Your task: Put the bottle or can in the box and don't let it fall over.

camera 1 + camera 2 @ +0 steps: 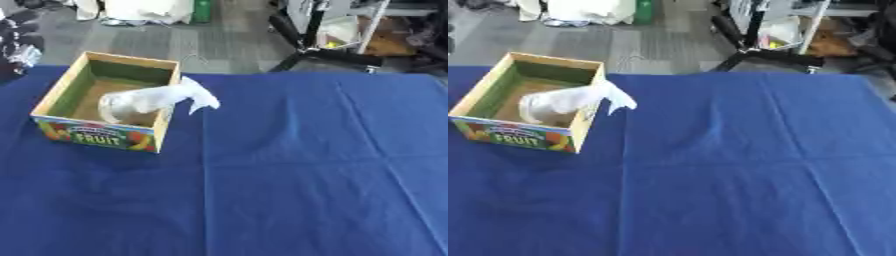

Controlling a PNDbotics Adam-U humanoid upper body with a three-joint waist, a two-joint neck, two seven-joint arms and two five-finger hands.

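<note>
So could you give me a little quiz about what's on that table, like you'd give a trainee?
1. True or false: the white spray bottle stands upright inside the box.
2. What colour is the cloth covering the table?
3. The word printed on the box front is: A) FRUIT B) MILK C) TOYS

Key:
1. False. It lies tilted, its base down in the box and its nozzle end sticking out over the right wall.
2. Blue.
3. A.

A robot hand shows at the left edge of the left eye view.
</note>
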